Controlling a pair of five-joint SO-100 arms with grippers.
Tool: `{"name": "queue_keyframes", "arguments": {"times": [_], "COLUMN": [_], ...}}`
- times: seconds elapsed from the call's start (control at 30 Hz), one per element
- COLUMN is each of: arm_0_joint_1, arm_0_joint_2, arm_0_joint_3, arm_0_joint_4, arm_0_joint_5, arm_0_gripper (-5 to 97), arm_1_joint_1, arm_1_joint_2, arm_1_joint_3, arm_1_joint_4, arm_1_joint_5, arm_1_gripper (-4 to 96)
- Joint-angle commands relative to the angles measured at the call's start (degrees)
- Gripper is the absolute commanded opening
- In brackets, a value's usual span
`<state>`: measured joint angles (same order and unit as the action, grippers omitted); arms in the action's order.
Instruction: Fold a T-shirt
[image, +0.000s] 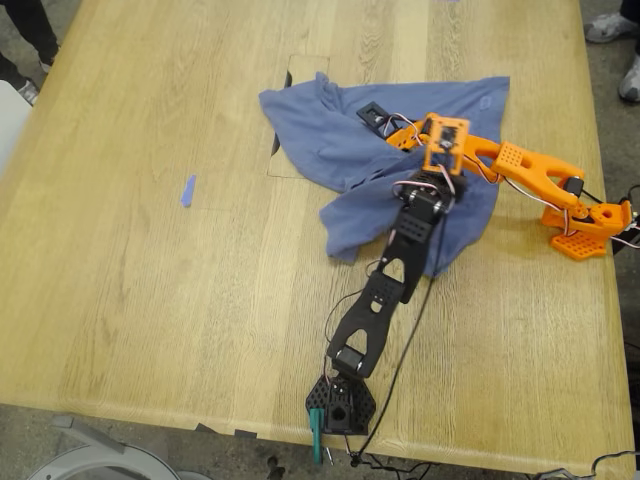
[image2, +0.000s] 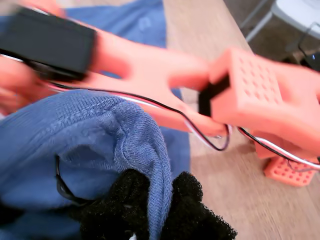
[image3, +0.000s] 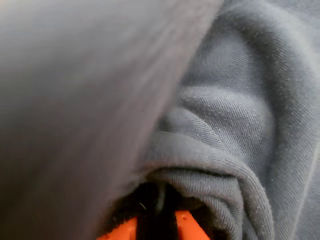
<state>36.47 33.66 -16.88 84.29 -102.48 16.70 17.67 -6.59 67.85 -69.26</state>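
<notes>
The slate-blue T-shirt lies crumpled on the wooden table, right of centre in the exterior view. My first gripper, on the black arm, is shut on a raised fold of the T-shirt, which is pinched between its black foam pads. In the exterior view this first gripper sits under the crossing orange arm. My second gripper, on the orange arm, rests on the shirt's middle. Bunched T-shirt cloth fills its wrist view, drawn in between the orange fingertips. The chest print is hidden.
A small strip of blue tape lies toward the exterior view's left. A rectangular cut-out in the tabletop sits beside the shirt's far corner. The black arm base and orange arm base stand near table edges. People's shoes show beyond the table.
</notes>
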Motion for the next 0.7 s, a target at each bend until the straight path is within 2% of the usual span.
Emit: {"name": "queue_keyframes", "arguments": {"times": [0.0, 0.17, 0.4, 0.53, 0.67], "arm_0_joint_1": [8.6, 9.6, 8.9, 6.6, 6.2], "arm_0_joint_2": [-3.0, -15.2, -23.1, -26.1, -25.4], "arm_0_joint_3": [-2.3, -2.3, -2.2, -2.2, -2.3], "arm_0_joint_4": [-8.8, -18.9, -25.8, -32.6, -33.0], "arm_0_joint_5": [-0.5, -0.3, 0.4, 1.3, 2.6], "arm_0_gripper": [0, 0, 1, 8, 13], "arm_1_joint_1": [1.1, 0.1, -1.2, -1.8, -1.8], "arm_1_joint_2": [6.0, 7.4, 8.3, 8.7, 9.2], "arm_1_joint_3": [-0.9, -0.9, -0.9, -0.9, -0.9], "arm_1_joint_4": [0.9, 2.4, 3.9, 4.6, 5.6], "arm_1_joint_5": [0.3, 0.1, 0.2, 0.2, 0.0], "arm_1_gripper": [-0.1, -0.1, -0.1, -0.1, -0.1]}}
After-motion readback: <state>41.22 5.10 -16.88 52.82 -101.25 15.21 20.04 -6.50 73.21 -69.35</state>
